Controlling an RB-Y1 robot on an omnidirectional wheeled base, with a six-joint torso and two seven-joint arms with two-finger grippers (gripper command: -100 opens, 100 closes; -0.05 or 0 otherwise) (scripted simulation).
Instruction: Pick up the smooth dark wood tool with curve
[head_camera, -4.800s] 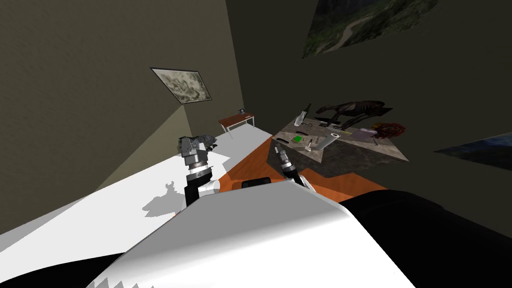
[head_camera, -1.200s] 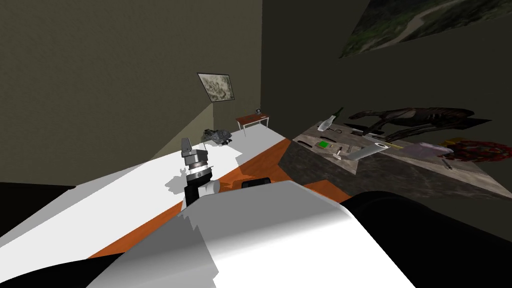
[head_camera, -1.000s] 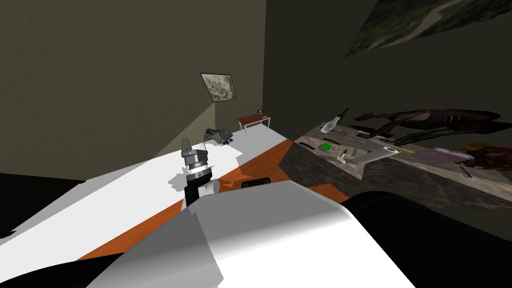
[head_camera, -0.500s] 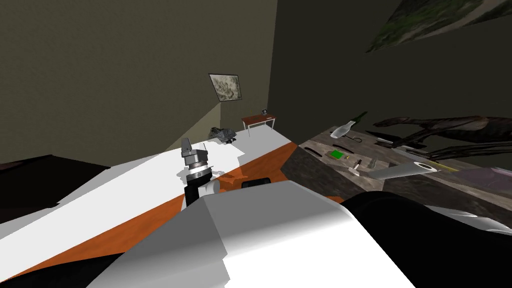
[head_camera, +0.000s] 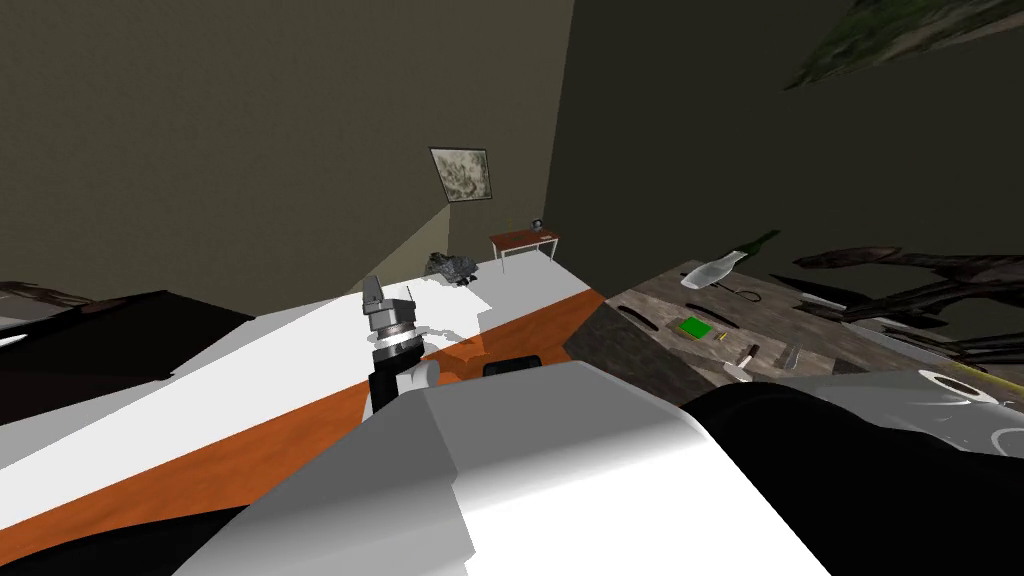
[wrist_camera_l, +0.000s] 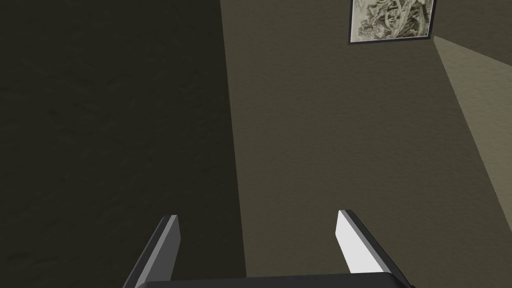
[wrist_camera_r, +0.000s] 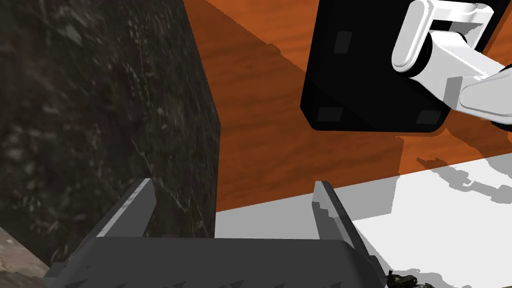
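The slim, dark, gently curved tool (head_camera: 637, 318) is seen lying flat on the mottled grey stone counter (head_camera: 665, 296), near the counter's left corner. It lies just beside a small green square (head_camera: 694, 326) and apart from a clear bottle with a dark green neck (head_camera: 722, 268) at the counter's far side. The right gripper (wrist_camera_r: 235, 187) is held wide and empty beside the counter's dark side wall, over orange wood flooring (wrist_camera_r: 260, 125). The left gripper (wrist_camera_l: 257, 220), its 2 fingers also wide and empty, is raised well apart from the counter.
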